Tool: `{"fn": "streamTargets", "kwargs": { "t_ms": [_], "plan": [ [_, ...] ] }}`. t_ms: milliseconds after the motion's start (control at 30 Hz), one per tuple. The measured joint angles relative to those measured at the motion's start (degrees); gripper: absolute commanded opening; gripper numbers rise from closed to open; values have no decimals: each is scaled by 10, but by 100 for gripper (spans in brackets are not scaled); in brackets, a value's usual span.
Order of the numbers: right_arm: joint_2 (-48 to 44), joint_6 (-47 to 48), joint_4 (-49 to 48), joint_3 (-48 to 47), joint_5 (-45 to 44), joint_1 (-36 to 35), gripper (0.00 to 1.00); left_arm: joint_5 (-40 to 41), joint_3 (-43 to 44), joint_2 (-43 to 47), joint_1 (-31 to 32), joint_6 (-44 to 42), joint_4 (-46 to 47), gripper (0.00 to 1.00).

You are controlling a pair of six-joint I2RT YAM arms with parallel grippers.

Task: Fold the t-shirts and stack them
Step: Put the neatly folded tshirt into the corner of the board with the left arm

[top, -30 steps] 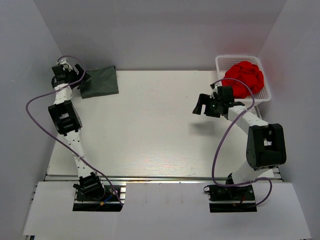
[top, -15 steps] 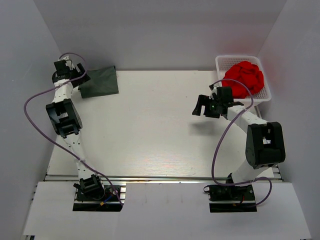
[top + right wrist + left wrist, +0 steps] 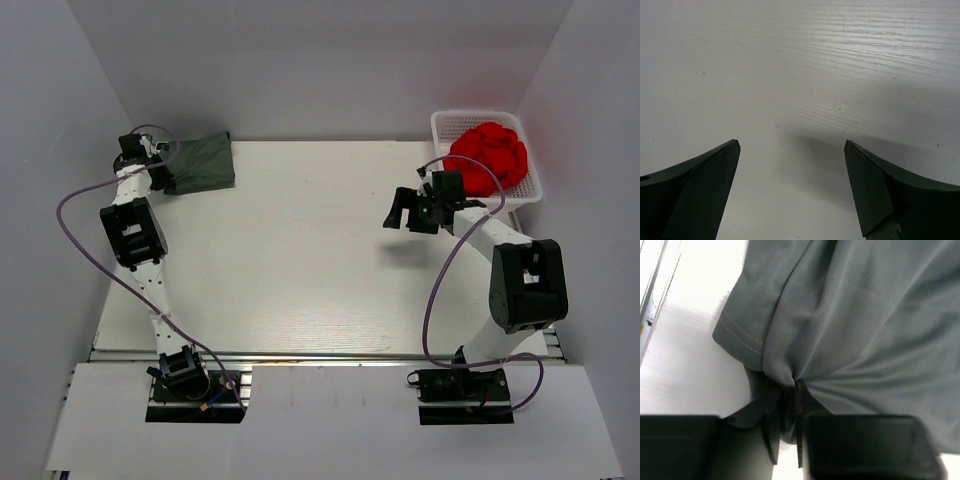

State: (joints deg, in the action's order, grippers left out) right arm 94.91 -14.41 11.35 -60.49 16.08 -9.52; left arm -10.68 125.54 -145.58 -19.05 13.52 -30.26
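- Whereas a second ago the left jaws stood wide open at the edge of the t-shirt [image 3: 203, 163], they have now closed on a pinch of its left edge. The left wrist view shows the cloth [image 3: 855, 330] drawn into creases that radiate from the gripping point.
- Over the same interval the left arm [image 3: 131, 232] has shifted only slightly, and the shirt lies almost where it lay.
- Interpretation: the grasp appears to be made, so a pull, lift or further fold of this shirt is probably the step in hand. Which of these it is cannot be told.
- The right jaws have not changed. They are spread wide and hold nothing, hovering over bare worktop [image 3: 300, 270] right of centre, near the white basket [image 3: 440, 124] that holds a heap of red crumpled cloth [image 3: 488, 155].
- Position of the shirt: the far-left corner of the worktop, well apart from the basket.
- Appearance of the shirt: plain dark grey with no print, already gathered into a compact, roughly rectangular bundle lying flat. Close up, the fabric is a thin, fine knit, with a stitched hem visible at the left edge. It bunches readily at the grip, so it is likely to sag and drape when raised.
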Motion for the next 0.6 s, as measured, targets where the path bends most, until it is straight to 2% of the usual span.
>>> {"fn": "streamTargets", "kwargs": {
  "t_ms": [200,333,433,600],
  "plan": [
    [9,-1,7,-5,5,0,91,25,10,-4,0,12,-3,9],
    [10,-1,10,-7,5,0,91,32,74,-29,-2,10,-20,0],
    [10,0,15,-12,4,0,91,34,108,-41,-7,-3,-23,0],
    [11,1,22,-17,2,0,91,42,111,-42,-13,-21,-25,0]
  ]
}}
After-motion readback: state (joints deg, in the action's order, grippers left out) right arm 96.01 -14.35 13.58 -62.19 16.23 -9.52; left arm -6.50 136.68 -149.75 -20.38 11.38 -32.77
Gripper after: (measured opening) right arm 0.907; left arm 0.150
